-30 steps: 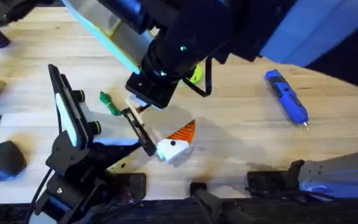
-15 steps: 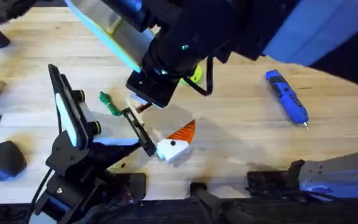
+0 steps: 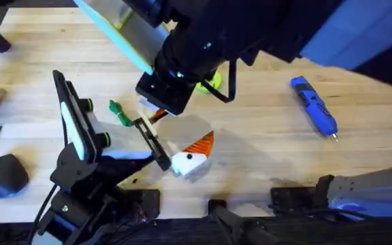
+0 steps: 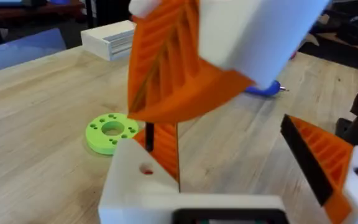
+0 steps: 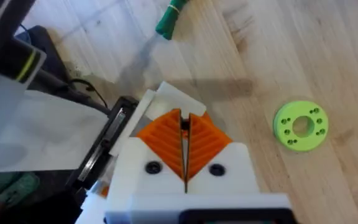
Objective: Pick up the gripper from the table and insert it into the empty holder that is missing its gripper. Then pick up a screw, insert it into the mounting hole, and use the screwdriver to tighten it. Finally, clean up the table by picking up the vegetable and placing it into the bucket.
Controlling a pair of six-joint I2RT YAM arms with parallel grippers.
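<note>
The right claw (image 5: 185,140) has lifted slightly, pads pressed together.

Wooden table (image 3: 264,146). Large dark blurred arm close under camera, crossing upper middle; its white-and-orange gripper (image 3: 156,112) hanging well above table, finger state not readable. White finger block with orange fin (image 3: 192,158) and small dark hole at centre, on black mount. Dark-green vegetable (image 3: 120,113) lying left of it. Blue screwdriver (image 3: 314,105) at right, well apart, bit pointing toward near edge. Bright green disc (image 3: 213,82) partly hidden under arm. Dark rounded object (image 3: 5,173) at lower left.
</note>
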